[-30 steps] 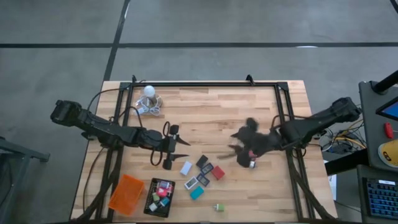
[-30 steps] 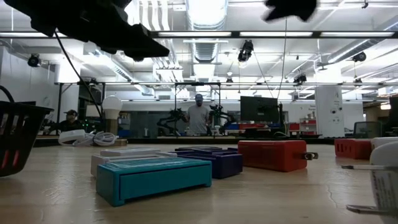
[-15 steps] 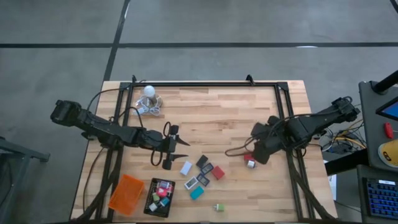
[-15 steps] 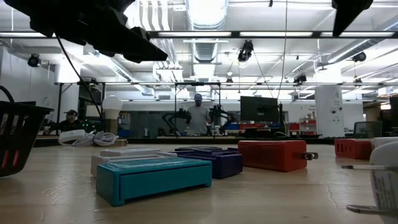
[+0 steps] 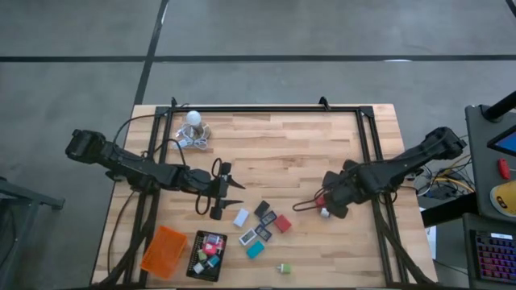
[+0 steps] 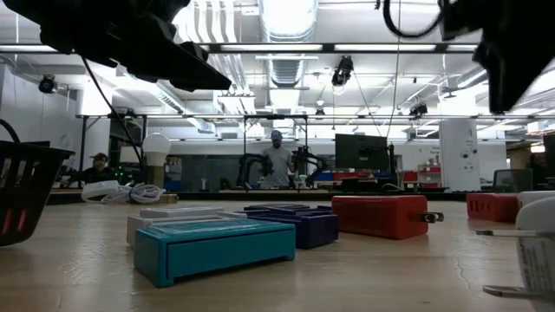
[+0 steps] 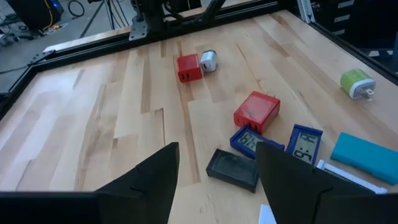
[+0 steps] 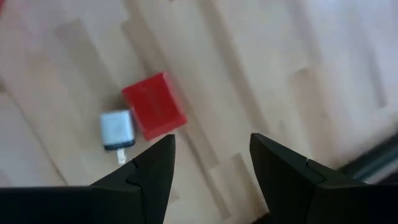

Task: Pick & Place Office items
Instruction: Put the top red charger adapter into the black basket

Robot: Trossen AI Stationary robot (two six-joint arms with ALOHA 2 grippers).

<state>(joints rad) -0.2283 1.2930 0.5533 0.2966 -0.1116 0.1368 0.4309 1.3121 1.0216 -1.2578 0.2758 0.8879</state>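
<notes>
Several office items lie loose near the table's front middle: a white piece [image 5: 241, 217], black [image 5: 262, 209], purple [image 5: 268, 219] and red [image 5: 282, 224] ones, a teal block [image 5: 255, 250] and a green one [image 5: 283, 268]. A small red block [image 8: 153, 114] and a white-grey piece [image 8: 117, 130] lie side by side farther right. My right gripper [image 8: 211, 168] hangs open above them, pointing down, its fingers beside them and touching nothing. My left gripper [image 7: 217, 180] hovers open left of the cluster [image 5: 234, 190], facing it.
An orange tray [image 5: 164, 250] and a black tray [image 5: 207, 254] holding several pieces stand at the front left. A white bulb [image 5: 193, 119] with a coiled cord sits at the back left. A black frame rail [image 5: 266, 109] borders the table.
My right gripper has come down and tipped over from a slant until it points almost straight down, ending above the small red block and the white-grey piece. The pieces on the table have stayed where they were.
</notes>
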